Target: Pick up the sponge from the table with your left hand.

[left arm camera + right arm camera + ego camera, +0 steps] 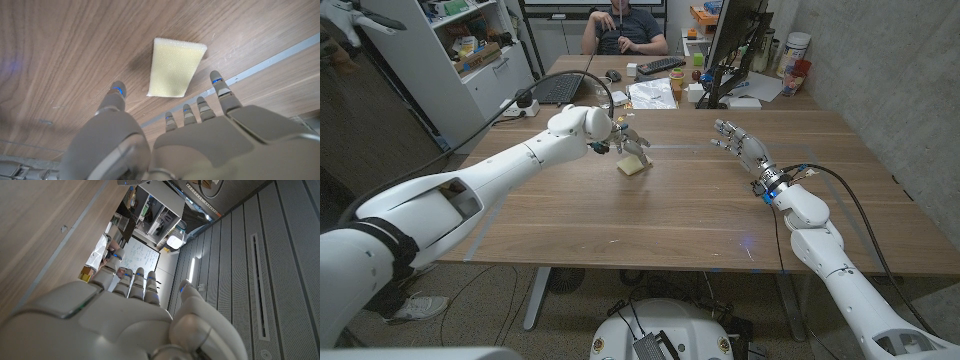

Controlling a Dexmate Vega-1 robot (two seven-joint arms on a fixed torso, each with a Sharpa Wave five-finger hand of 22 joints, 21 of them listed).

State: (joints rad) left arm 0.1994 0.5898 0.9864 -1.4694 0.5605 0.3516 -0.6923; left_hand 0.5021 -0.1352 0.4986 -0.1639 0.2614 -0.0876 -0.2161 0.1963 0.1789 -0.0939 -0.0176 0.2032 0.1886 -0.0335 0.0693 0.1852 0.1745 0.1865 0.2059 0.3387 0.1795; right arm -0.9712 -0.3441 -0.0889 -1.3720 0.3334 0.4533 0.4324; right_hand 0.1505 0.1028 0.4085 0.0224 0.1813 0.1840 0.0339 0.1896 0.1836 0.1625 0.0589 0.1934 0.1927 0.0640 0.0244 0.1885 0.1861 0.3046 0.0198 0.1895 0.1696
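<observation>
Sponge [176,68] on wooden table [650,215], left hand [200,140] spread above it, holding nothing

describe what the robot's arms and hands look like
Both arms are glossy white rounded shells with dark joint seams. The left robot hand and right robot hand are pale grey-silver with segmented fingers and small blue lights. Black cables and a blue connector sit at the right wrist.

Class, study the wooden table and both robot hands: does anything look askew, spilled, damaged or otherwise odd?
Nothing stands out. The yellow sponge lies intact on the table, with the left hand open above it, not touching. The right hand is open, holding nothing. No spill or damage shows.
</observation>
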